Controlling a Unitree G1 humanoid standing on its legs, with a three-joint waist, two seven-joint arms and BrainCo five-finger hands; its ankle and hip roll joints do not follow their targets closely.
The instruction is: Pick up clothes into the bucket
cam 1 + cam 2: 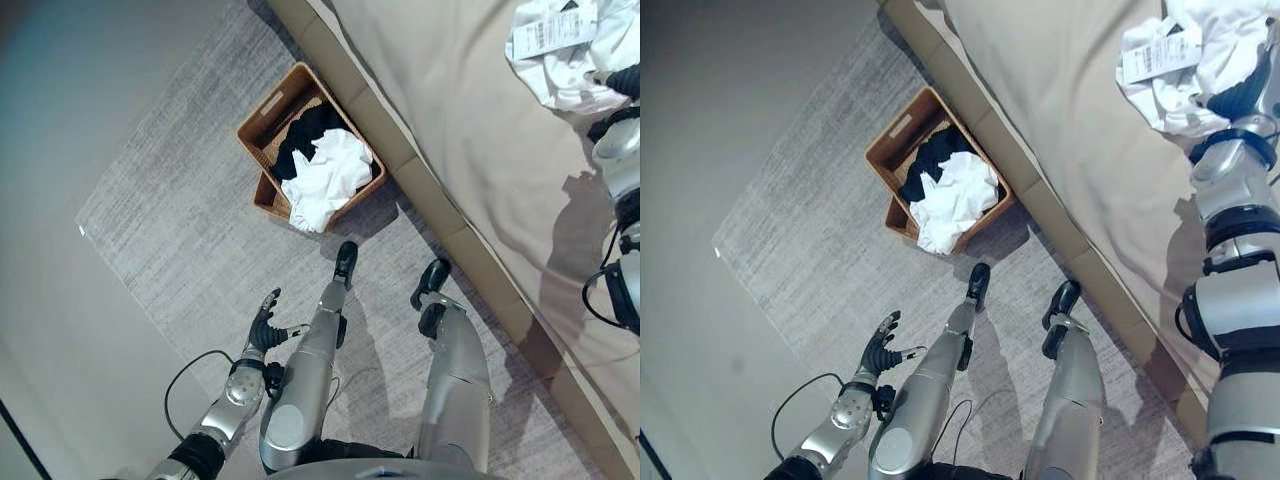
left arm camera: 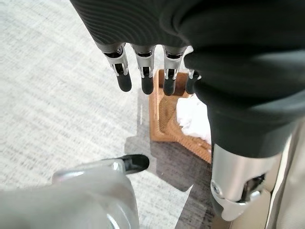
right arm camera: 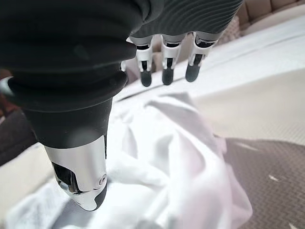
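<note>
The white garment lies crumpled on the bed, without clear long axis. The right hand hovers above it, fingers released. The left hand hangs relaxed over the rug. The basket holds clothes.

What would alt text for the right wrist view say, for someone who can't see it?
The robot's right hand hovers with relaxed fingers above a crumpled white garment lying on a beige bed. Nothing is gripped.
</note>
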